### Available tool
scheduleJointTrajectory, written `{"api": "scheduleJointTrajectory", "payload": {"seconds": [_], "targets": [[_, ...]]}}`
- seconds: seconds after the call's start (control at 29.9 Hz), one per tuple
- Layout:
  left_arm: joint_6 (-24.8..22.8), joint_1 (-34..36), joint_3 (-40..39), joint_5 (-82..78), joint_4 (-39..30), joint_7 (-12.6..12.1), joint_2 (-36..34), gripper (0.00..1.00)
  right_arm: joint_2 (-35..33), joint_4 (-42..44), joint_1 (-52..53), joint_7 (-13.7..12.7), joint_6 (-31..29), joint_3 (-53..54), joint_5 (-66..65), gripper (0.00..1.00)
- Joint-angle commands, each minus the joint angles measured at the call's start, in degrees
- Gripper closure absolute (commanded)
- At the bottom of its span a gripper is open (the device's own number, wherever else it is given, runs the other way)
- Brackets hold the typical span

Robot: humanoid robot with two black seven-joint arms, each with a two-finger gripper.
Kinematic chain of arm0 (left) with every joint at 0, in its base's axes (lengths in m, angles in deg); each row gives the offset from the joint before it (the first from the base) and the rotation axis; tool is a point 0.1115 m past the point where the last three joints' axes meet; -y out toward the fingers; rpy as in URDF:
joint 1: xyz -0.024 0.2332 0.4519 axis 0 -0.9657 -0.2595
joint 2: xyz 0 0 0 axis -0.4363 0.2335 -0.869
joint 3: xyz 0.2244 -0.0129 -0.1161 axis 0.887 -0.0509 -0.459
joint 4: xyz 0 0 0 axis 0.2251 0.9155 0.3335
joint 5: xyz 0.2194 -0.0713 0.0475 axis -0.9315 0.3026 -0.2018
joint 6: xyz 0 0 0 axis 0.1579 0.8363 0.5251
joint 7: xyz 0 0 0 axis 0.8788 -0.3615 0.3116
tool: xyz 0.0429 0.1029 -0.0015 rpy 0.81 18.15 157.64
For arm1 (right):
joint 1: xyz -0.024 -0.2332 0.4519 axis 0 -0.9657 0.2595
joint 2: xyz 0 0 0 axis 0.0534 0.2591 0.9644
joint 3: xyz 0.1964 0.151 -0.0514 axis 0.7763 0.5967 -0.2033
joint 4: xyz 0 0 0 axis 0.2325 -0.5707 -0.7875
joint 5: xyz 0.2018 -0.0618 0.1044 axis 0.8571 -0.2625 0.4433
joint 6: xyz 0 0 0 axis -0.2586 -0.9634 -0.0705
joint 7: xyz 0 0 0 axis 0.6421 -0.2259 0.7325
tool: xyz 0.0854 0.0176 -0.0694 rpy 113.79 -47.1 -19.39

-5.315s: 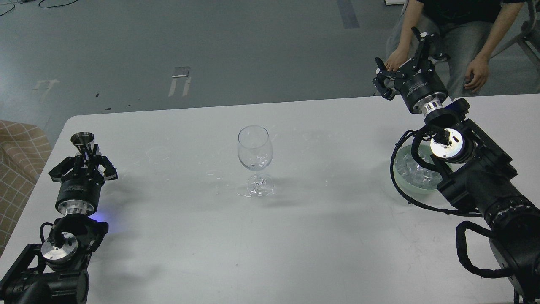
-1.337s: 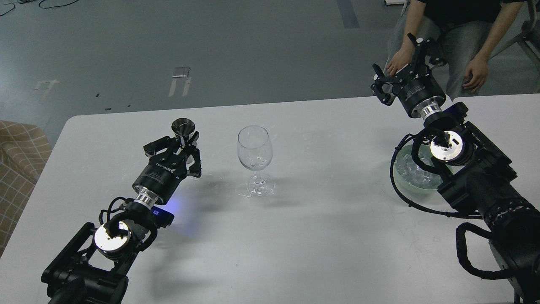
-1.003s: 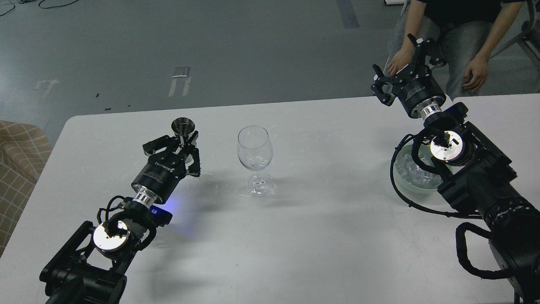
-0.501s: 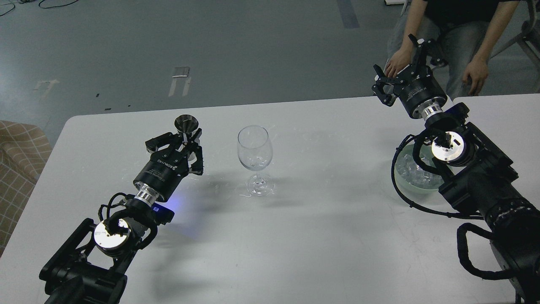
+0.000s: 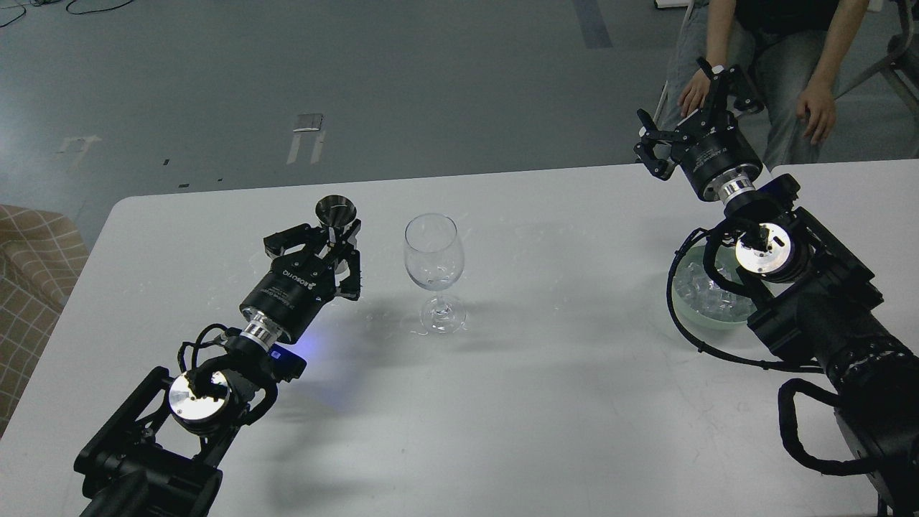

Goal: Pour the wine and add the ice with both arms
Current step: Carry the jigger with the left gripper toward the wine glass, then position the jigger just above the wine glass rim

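Observation:
An empty clear wine glass (image 5: pixel 433 263) stands upright at the middle of the white table (image 5: pixel 546 402). My left gripper (image 5: pixel 332 239) is shut on a small steel measuring cup (image 5: pixel 336 213), held upright just left of the glass's bowl and apart from it. My right gripper (image 5: pixel 689 108) is open and empty, raised over the table's far right edge. Clear ice cubes (image 5: pixel 700 287) lie in a pale green bowl (image 5: pixel 689 314), partly hidden under my right arm.
A seated person (image 5: pixel 775 50) is behind the table's far right edge, one hand close to my right gripper. A checked cushion (image 5: pixel 29 266) is off the table's left edge.
My left gripper has carried the steel cup from the table's left side to the right, now close beside the wine glass. My right gripper has barely moved; the person's hands have shifted.

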Motion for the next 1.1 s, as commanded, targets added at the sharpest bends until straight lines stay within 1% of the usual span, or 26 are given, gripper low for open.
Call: {"api": "scheduleJointTrajectory", "payload": {"seconds": [0.0,0.37,0.5,0.77,0.87,1.07], "targets": [[0.39,0.15,0.01,-1.37,-0.66,-0.09,0.14,1.00,-0.06,0.00,0.00,0.00,0.00,0.03,0.00,0.00],[1.45,0.15,0.01,-2.43,-1.89,-0.27,-0.30,1.00,-0.06,-0.09,0.44,0.00,0.00,0.03,0.00,0.00],[3.55,0.15,0.01,-3.48,-3.74,-0.44,-0.30,1.00,-0.06,-0.09,0.35,0.00,0.00,0.03,0.00,0.00],[3.91,0.24,0.10,-3.66,-4.88,-0.44,-0.12,1.00,-0.06,-0.18,0.26,0.00,0.00,0.03,0.00,0.00],[5.22,0.24,0.01,-4.71,-5.76,-0.44,-0.21,1.00,-0.06,-0.27,0.09,0.00,0.00,0.03,0.00,0.00],[5.58,0.85,0.01,-5.94,-5.85,-0.44,-0.04,1.00,0.03,-0.27,0.17,0.00,0.00,0.03,0.09,0.00]]}}
